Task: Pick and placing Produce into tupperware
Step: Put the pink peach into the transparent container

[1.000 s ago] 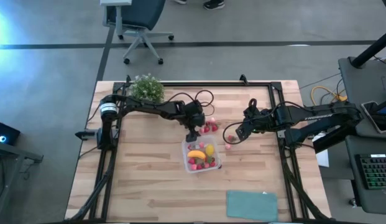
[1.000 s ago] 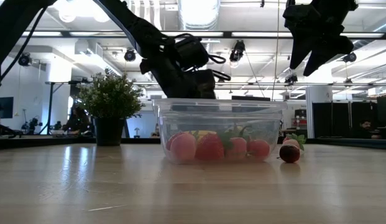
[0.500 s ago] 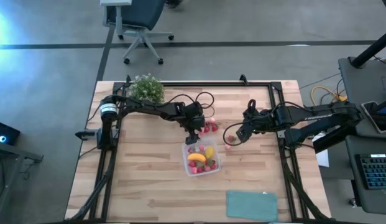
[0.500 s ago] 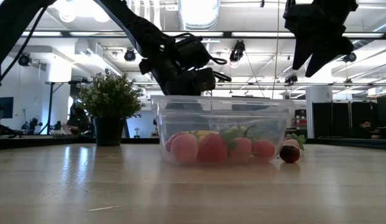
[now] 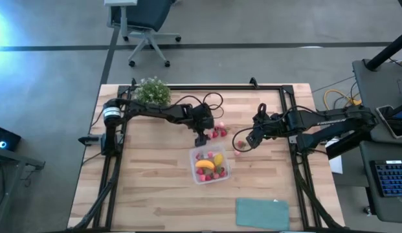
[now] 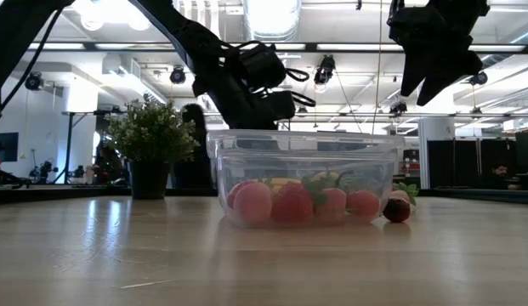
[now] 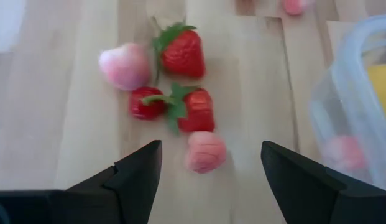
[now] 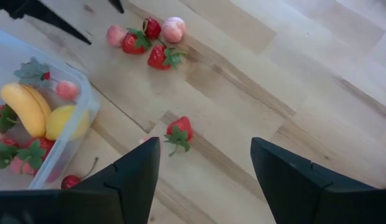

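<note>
The clear tupperware (image 5: 211,165) stands mid-table and holds the yellow banana (image 8: 23,109), the lemon (image 8: 62,121) and several berries. My left gripper (image 7: 211,148) is open and hovers low over a loose cluster of strawberries and pink berries (image 7: 180,93) just beyond the container's far side. Its fingers are above the berries without touching them. My right gripper (image 8: 204,146) is open and raised above a lone strawberry (image 8: 179,131) to the container's right. A dark cherry (image 8: 71,182) lies beside the container wall.
A bushy potted plant (image 5: 153,92) stands at the far left corner. A flat teal rectangle (image 5: 262,213) lies near the near right edge. The black frame rails (image 5: 298,162) run along the table's sides. Bare wood lies left of and in front of the container.
My left gripper has barely moved and hovers over the loose berries. The tupperware has slid slightly toward the near edge. My right gripper has kept still.
</note>
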{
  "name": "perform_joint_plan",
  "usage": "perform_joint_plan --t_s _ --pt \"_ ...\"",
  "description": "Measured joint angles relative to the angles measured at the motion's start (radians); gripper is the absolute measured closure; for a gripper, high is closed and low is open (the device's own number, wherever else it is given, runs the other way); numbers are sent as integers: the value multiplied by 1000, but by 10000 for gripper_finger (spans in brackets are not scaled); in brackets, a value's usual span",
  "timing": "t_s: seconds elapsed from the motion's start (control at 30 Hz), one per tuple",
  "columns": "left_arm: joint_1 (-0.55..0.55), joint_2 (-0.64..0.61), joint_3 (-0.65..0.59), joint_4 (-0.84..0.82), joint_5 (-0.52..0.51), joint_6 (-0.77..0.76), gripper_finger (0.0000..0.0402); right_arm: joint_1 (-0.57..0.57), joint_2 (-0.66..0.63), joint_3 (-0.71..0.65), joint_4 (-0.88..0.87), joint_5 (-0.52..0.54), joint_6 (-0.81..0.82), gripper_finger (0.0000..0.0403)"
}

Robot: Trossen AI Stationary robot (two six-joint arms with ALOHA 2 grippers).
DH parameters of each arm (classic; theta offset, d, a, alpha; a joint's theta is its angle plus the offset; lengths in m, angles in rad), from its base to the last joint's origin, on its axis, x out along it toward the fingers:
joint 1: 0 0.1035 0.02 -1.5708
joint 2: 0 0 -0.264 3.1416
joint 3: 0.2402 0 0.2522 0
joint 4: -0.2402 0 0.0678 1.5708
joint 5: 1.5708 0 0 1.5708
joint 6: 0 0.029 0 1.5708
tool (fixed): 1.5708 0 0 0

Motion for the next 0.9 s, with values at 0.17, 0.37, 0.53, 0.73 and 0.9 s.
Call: perform_joint_plan --t_s 0.17,0.37,0.53,0.73,0.9 --pt "3 11 0 2 -3 8 141 0 0 0 0 2 3 159" --pt "5 33 -1 4 -4 9 141 0 0 0 0 5 3 162" --pt "5 57 -2 31 -5 9 141 0 0 0 0 5 1 162" --pt "5 58 -3 32 -20 11 141 0 0 0 0 6 1 162" --pt "5 59 -3 35 -30 11 151 0 0 0 0 20 -3 163"
